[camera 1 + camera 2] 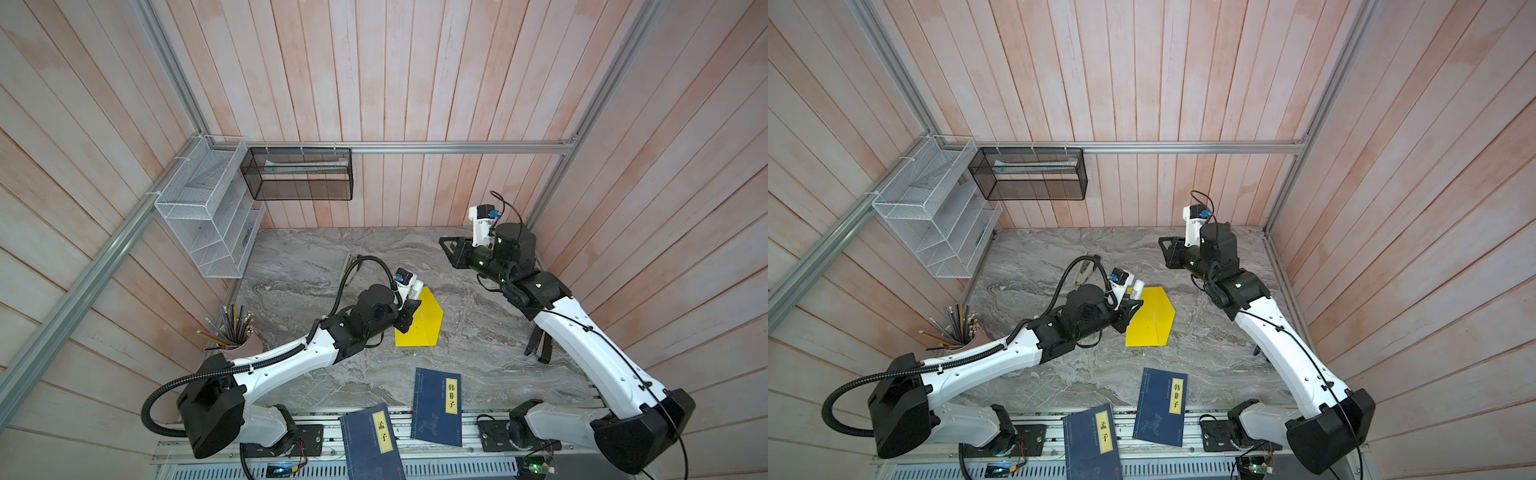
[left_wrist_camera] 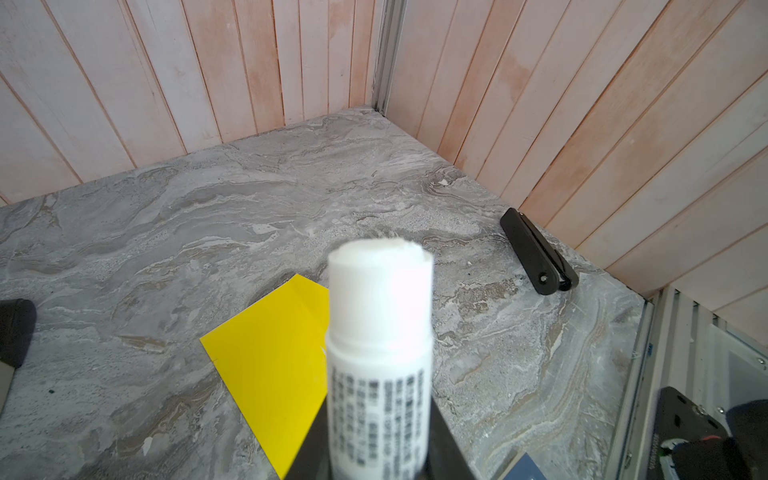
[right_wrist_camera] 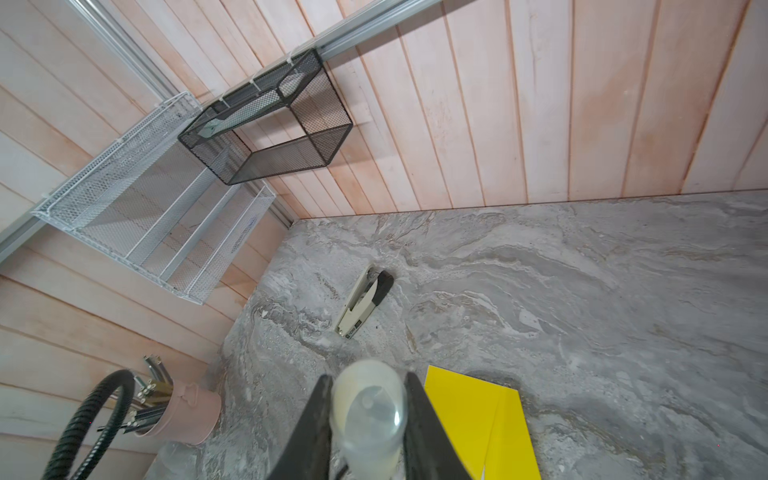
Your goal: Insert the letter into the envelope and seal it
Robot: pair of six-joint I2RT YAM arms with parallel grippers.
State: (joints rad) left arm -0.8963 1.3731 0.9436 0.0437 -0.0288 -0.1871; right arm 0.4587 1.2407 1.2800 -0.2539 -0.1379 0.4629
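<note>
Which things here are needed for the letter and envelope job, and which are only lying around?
Job: envelope; glue stick, held by left gripper; clear cap, held by right gripper. Letter not visible.
Lying about: two blue books, stapler, pencil cup, black folded tool.

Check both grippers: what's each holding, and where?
Left gripper clamps the uncapped glue stick by its labelled barrel. Right gripper pinches the translucent cap across its sides.

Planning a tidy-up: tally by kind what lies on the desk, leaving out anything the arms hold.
Books: 2
Envelope: 1
White stapler: 1
Black hinged tool: 1
Pencil cup: 1
Total: 6
</note>
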